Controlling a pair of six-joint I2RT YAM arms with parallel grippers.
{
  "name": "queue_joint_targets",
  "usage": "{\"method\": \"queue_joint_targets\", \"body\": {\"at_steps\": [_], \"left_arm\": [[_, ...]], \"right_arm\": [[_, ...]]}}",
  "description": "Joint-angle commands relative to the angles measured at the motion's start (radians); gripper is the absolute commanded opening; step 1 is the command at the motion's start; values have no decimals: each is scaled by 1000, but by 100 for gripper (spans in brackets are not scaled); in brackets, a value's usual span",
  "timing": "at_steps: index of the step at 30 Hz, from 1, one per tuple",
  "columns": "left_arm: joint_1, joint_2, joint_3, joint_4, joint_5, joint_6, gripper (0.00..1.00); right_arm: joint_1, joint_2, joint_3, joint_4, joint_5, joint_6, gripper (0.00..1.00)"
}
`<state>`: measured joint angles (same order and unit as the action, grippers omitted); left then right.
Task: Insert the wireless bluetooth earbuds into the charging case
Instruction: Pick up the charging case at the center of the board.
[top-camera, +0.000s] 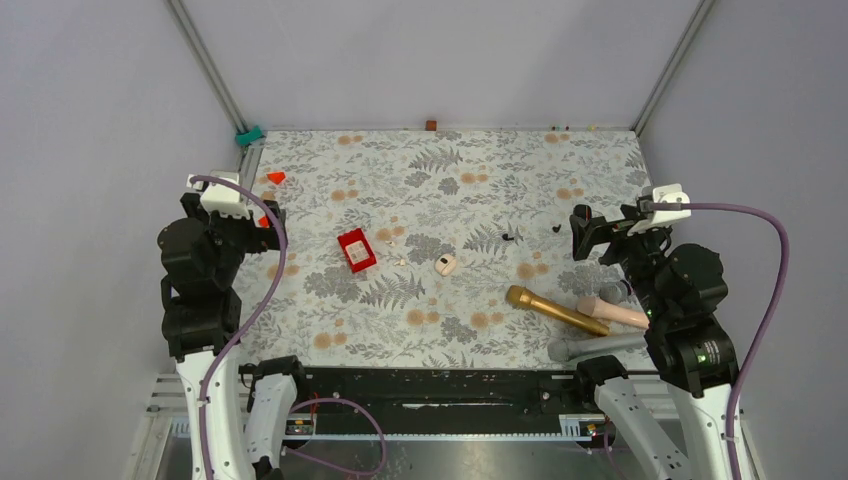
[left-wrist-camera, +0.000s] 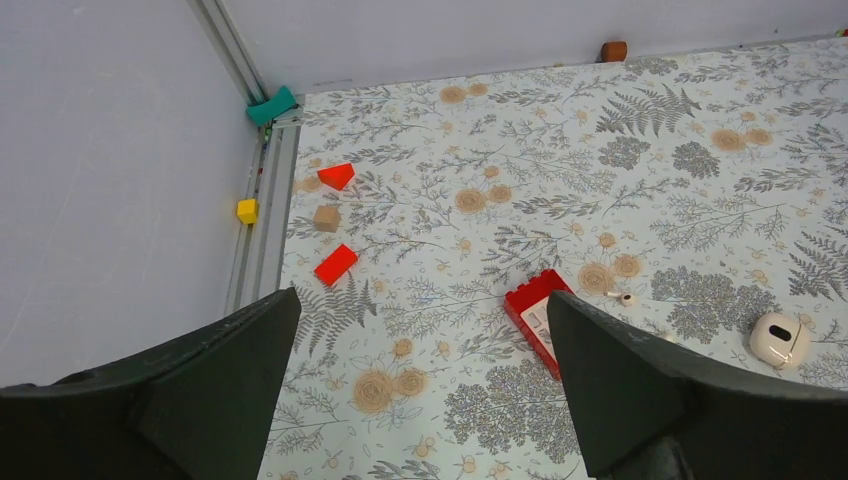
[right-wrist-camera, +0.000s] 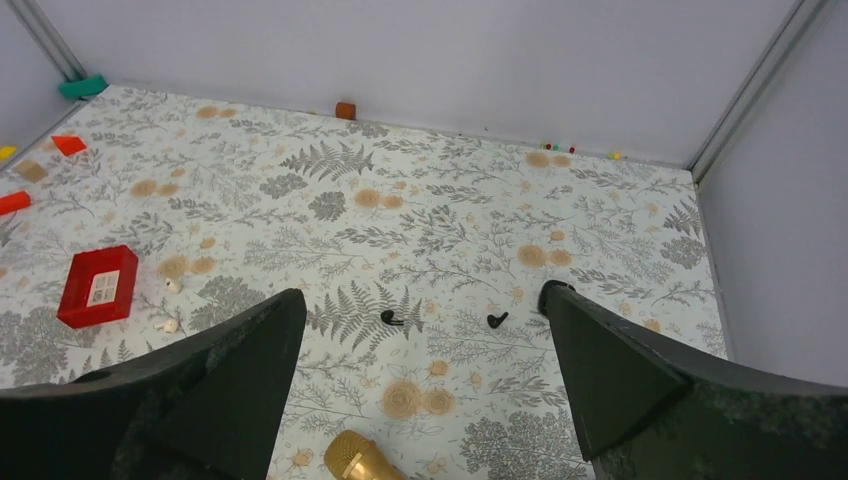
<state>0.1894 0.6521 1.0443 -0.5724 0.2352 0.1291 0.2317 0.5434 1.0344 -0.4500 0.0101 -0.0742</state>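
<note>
Two black earbuds (right-wrist-camera: 391, 318) (right-wrist-camera: 497, 320) lie on the floral table cloth, just ahead of my right gripper (right-wrist-camera: 421, 293), which is open and empty. In the top view they sit left of that gripper (top-camera: 580, 232). Two whitish earbuds (top-camera: 391, 243) (top-camera: 402, 262) lie beside the red box (top-camera: 356, 250), and one of them (left-wrist-camera: 625, 298) shows in the left wrist view. The white rounded charging case (top-camera: 446, 264) (left-wrist-camera: 778, 338) rests mid-table. My left gripper (left-wrist-camera: 420, 298) (top-camera: 272, 228) hovers open at the left edge, holding nothing.
Gold (top-camera: 556, 310), pink (top-camera: 612, 312) and grey (top-camera: 595, 347) microphones lie by the right arm. Red blocks (left-wrist-camera: 337, 176) (left-wrist-camera: 335, 264), a wooden cube (left-wrist-camera: 326, 217) and a yellow cube (left-wrist-camera: 246, 210) sit at the left edge. A dark round thing (right-wrist-camera: 555, 290) shows behind the right fingertip.
</note>
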Motion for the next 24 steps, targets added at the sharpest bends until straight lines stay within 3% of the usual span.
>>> {"method": "queue_joint_targets", "body": {"at_steps": [1, 12, 15, 22, 24], "left_arm": [[11, -10, 4, 51, 10, -11, 99], [21, -23, 7, 54, 9, -1, 98], [21, -19, 41, -5, 19, 62, 98], [24, -54, -70, -85, 314, 152, 98], [24, -42, -68, -85, 313, 150, 99]], "right_arm": [[6, -6, 2, 66, 43, 59, 98], [5, -8, -55, 78, -68, -65, 98], [4, -8, -57, 78, -67, -64, 98], [3, 10, -88, 122, -51, -62, 98], [2, 22, -101, 145, 13, -52, 98]]}}
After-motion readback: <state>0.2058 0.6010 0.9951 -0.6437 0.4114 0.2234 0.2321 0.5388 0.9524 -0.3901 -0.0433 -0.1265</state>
